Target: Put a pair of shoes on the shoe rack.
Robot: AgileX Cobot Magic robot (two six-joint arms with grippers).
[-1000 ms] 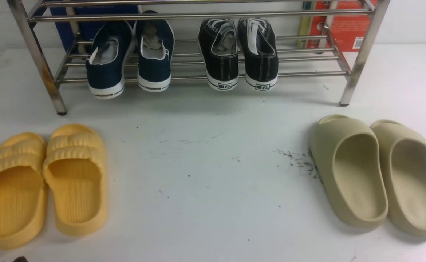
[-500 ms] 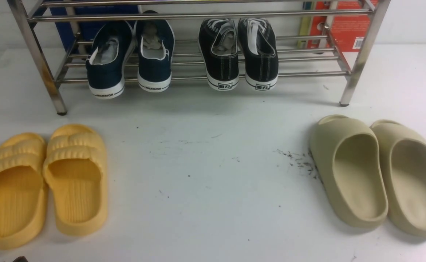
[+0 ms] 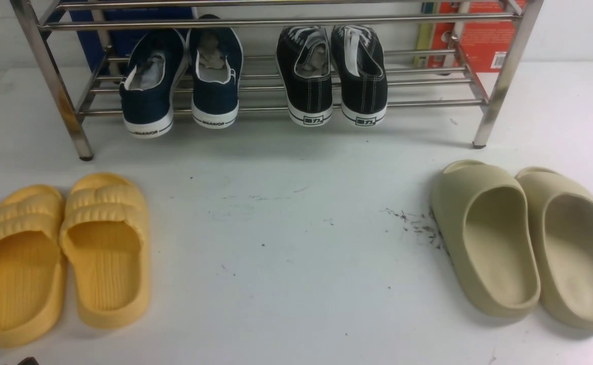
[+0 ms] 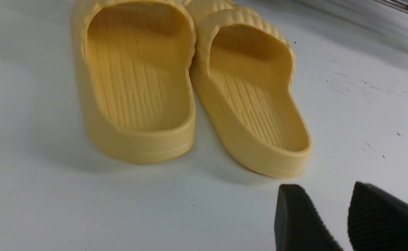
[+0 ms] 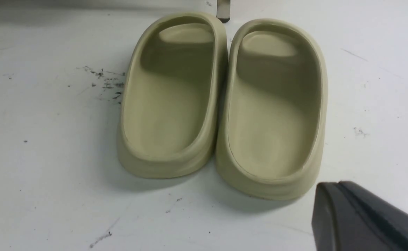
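Observation:
The two black canvas sneakers, left one (image 3: 306, 76) and right one (image 3: 361, 76), stand side by side on the lower tier of the steel shoe rack (image 3: 499, 76), heels toward me. My left gripper (image 4: 324, 190) is open and empty, hovering over the table just behind the heels of the yellow slides. My right gripper (image 5: 338, 184) has its fingers pressed together with nothing between them, just behind the right beige slide's heel. In the front view only a dark sliver of the left gripper (image 3: 27, 361) shows at the bottom edge.
Navy "WARRIOR" sneakers (image 3: 182, 83) sit on the rack left of the black pair. Yellow slides (image 3: 63, 253) (image 4: 190, 87) lie front left, beige slides (image 3: 524, 243) (image 5: 221, 101) front right. A red box (image 3: 479, 35) and a blue box (image 3: 124, 30) stand behind the rack.

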